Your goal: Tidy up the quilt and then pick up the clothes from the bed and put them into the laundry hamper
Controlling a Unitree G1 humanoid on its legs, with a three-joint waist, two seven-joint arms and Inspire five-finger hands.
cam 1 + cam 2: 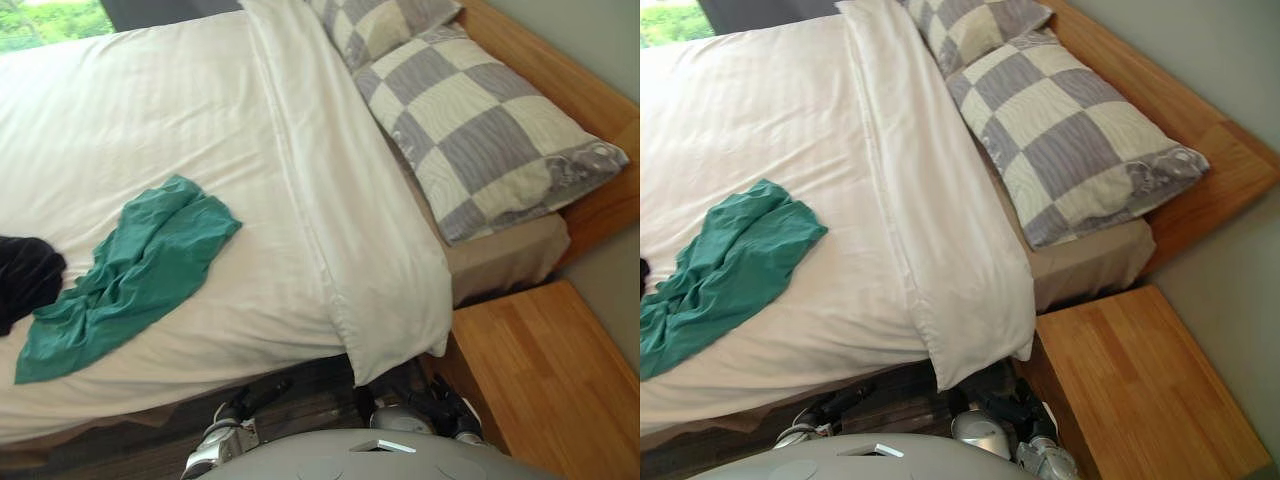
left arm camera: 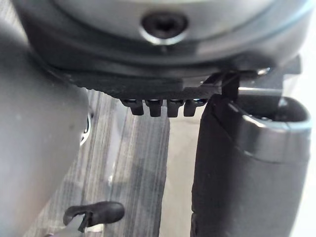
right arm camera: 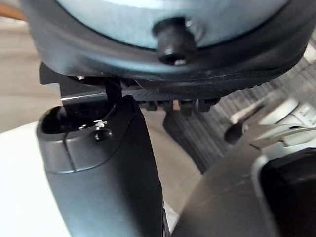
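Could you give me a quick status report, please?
Left hand, right hand open, empty, low. Green garment, black garment lying on quilt. Nothing blocking them.

checked pillow (image 1: 490, 140) | second checked pillow (image 1: 375, 25) | wooden headboard (image 1: 560, 75) | wooden nightstand (image 1: 540, 370)

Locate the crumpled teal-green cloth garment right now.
In the left eye view the crumpled teal-green cloth garment lies on the white quilt at the robot's left, toward its near edge, beside a black garment further left.
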